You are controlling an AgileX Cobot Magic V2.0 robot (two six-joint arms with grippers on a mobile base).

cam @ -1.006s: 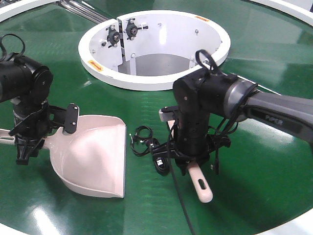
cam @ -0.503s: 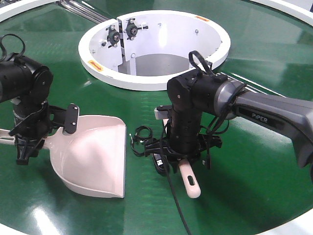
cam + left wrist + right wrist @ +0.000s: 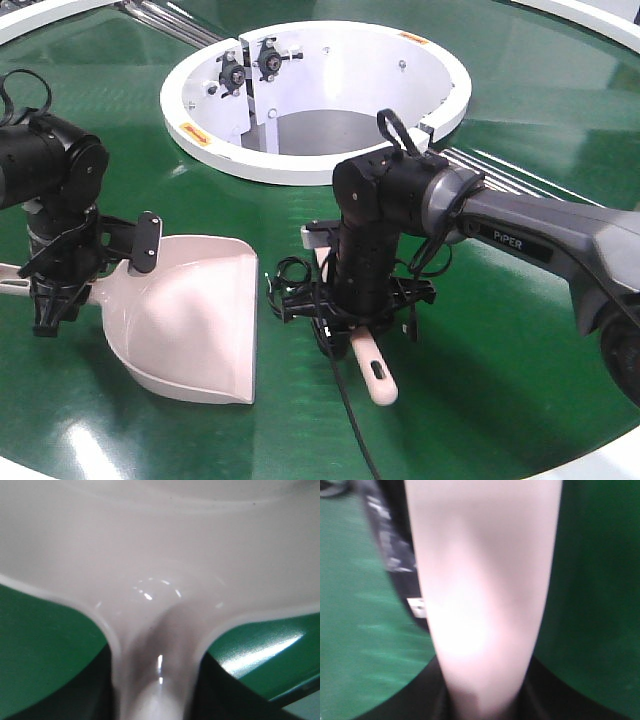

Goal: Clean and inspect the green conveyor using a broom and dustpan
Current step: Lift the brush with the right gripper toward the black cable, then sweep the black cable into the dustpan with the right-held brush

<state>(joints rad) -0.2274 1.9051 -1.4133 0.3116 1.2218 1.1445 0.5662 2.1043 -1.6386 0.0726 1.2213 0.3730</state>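
Observation:
The pale pink dustpan (image 3: 195, 320) lies on the green conveyor (image 3: 520, 330) at the left, mouth facing right. My left gripper (image 3: 52, 292) is shut on its handle; the left wrist view shows the handle (image 3: 152, 680) running between the jaws into the pan (image 3: 160, 545). My right gripper (image 3: 358, 318) points down and is shut on the broom, whose slotted handle end (image 3: 376, 372) sticks out below it. The bristles are hidden behind the arm. The right wrist view shows the broom (image 3: 480, 580) filling the middle, with the gripper (image 3: 482, 702) around it.
A tangled black cable with a plug (image 3: 292, 288) lies between the broom and the dustpan's mouth; it also shows in the right wrist view (image 3: 390, 560). The white ring opening (image 3: 200, 135) is behind. Silver rails (image 3: 500, 172) run out from the ring to the right.
My right arm has moved left with the broom, toward the dustpan, and now stands over the black cable. The left arm and dustpan have not moved.

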